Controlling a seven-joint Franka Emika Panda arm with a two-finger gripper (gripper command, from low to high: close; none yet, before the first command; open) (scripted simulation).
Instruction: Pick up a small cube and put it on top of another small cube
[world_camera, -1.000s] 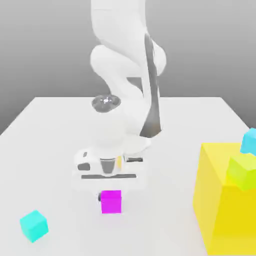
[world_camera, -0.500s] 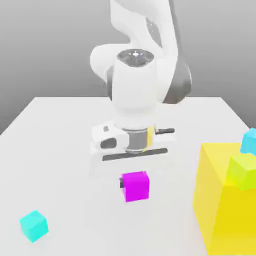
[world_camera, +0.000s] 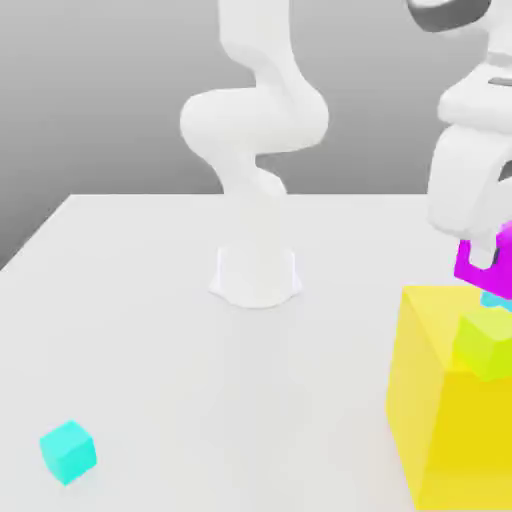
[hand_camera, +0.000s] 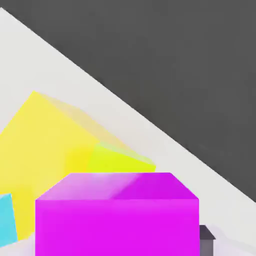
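My gripper (world_camera: 486, 252) is shut on the small magenta cube (world_camera: 468, 267) and holds it in the air at the exterior view's right. Just below it the sky-blue cube (world_camera: 493, 298) peeks out; it rests on the big yellow block (world_camera: 440, 400). The magenta cube hangs slightly above the sky-blue one, and I cannot tell whether they touch. In the hand view the magenta cube (hand_camera: 117, 215) is close up, with the sky-blue cube (hand_camera: 6, 225) beside it and a dark fingertip (hand_camera: 206, 238) at its edge.
A lime-green cube (world_camera: 488, 342) sits on the yellow block's near part, close beneath the held cube. A turquoise cube (world_camera: 68, 450) lies on the white table at the exterior view's lower left. The arm's base (world_camera: 255, 275) stands mid-table.
The gripper has carried the magenta cube up from the table's middle and over to the exterior view's right, above the yellow block. The other cubes have not moved.
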